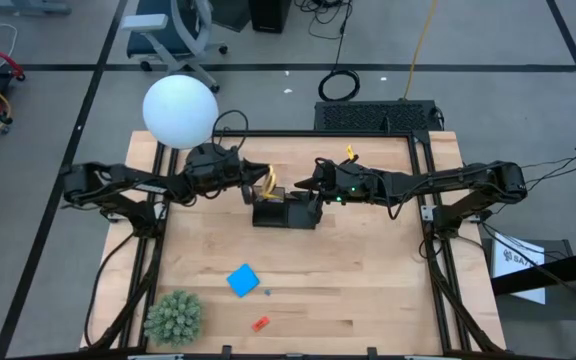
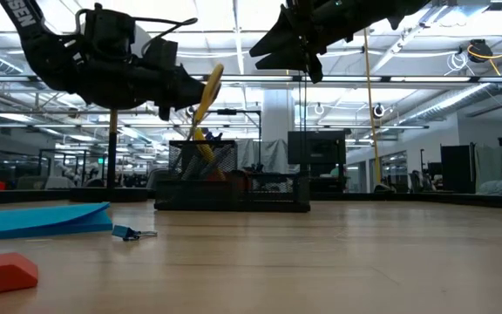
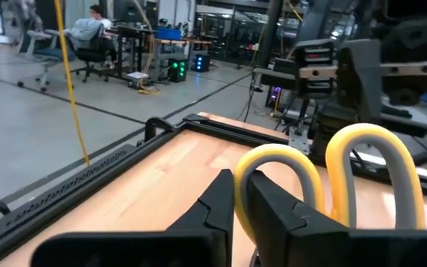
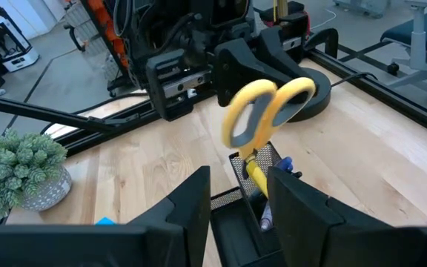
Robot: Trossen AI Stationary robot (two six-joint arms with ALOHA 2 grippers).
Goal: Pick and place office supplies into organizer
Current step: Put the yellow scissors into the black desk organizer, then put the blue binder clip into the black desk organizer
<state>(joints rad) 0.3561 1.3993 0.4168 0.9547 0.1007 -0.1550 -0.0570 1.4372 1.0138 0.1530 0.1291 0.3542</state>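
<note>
The yellow-handled scissors [image 4: 262,111] stand tilted in the taller mesh section of the black organizer [image 1: 288,213], handles up and blades down among pen ends [image 4: 284,162]. My left gripper [image 1: 255,187] is at the handles from the table's left, shut on them. My right gripper [image 4: 237,200] hovers open just above the organizer's right part, touching nothing. The blue note pad [image 1: 243,280] and the red piece [image 1: 260,323] lie flat on the table nearer the near edge. My left gripper pinches the rim of one yellow handle loop [image 3: 245,194] between its two fingers [image 3: 213,211], coming nearly level from the table's left. The scissors [image 2: 209,92] lean toward it, and their lower end is inside the organizer's mesh section [image 2: 200,161].
A small clip [image 2: 131,232] lies next to the note pad [image 2: 42,218]. The green plant [image 1: 175,317] stands at the near left corner. The lamp's white globe [image 1: 180,110] hangs over the far left, its black base [image 4: 302,104] behind the organizer. A black frame rims the table.
</note>
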